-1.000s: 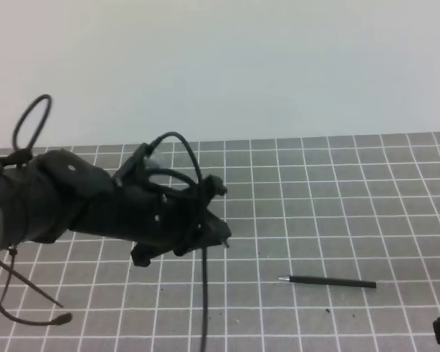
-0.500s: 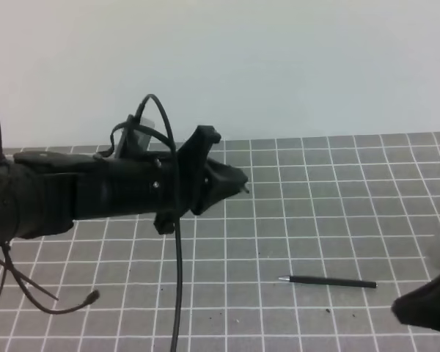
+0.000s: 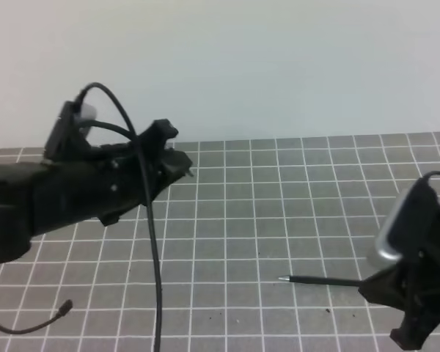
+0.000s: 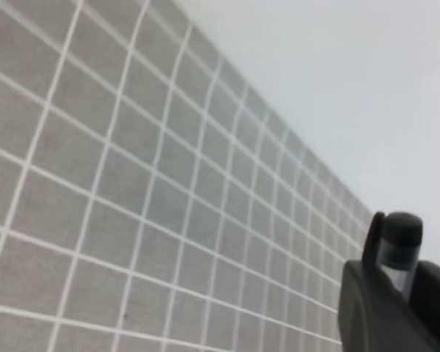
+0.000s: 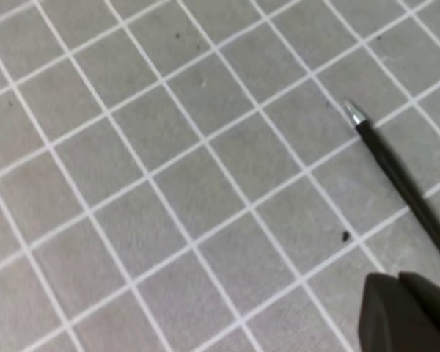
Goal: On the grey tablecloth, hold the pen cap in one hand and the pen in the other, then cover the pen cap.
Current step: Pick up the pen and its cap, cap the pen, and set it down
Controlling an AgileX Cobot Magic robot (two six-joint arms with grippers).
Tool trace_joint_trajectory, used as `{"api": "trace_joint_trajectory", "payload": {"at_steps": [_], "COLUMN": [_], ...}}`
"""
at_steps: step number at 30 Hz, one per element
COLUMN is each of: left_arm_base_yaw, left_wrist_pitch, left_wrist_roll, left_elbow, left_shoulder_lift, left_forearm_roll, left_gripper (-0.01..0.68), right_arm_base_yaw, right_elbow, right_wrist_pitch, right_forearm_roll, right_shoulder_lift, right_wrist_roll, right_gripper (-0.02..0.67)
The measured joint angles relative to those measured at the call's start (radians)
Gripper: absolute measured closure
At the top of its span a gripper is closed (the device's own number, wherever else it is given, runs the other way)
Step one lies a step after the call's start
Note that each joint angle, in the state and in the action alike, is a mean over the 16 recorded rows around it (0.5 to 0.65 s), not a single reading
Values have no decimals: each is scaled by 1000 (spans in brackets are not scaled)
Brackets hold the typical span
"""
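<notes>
The pen (image 3: 323, 281) lies flat on the grey tablecloth (image 3: 279, 213), its silvery tip pointing left. It also shows in the right wrist view (image 5: 396, 172). My right gripper (image 3: 378, 290) hangs over the pen's rear end, which it hides. Only its dark fingers (image 5: 407, 315) show at the lower right of the wrist view, and their gap is not visible. My left gripper (image 3: 182, 167) is raised over the back left of the cloth. It is shut on the pen cap (image 4: 400, 238), which sticks up between the fingers (image 4: 363, 297), clip on the left.
A loose black cable (image 3: 152, 257) hangs from the left arm down to the cloth. A pale wall (image 3: 279, 66) rises behind the cloth's far edge. Bare grid cloth lies between the two arms.
My left arm has lifted and drawn back to the left with the cap. My right arm has come in from the lower right and now sits over the pen's rear end.
</notes>
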Motion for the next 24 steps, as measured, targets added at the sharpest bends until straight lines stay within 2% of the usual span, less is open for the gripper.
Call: {"api": "trace_joint_trajectory", "payload": {"at_steps": [9, 16, 24], "left_arm_base_yaw": [0, 0, 0], "left_wrist_pitch": [-35, -39, -42], "left_wrist_roll": [-109, -127, -43], "left_elbow": [29, 30, 30], "left_shoulder_lift": [-90, -97, -95], "left_forearm_roll": [-3, -3, 2], "left_gripper": [673, 673, 673], "right_arm_base_yaw": [6, 6, 29], "right_elbow": [-110, -178, -208], "right_wrist_pitch": [27, 35, 10], "right_forearm_roll": [-99, -152, -244], "right_shoulder_lift": [148, 219, 289], "right_wrist_roll": [43, -38, -133], "right_gripper": [618, 535, 428]}}
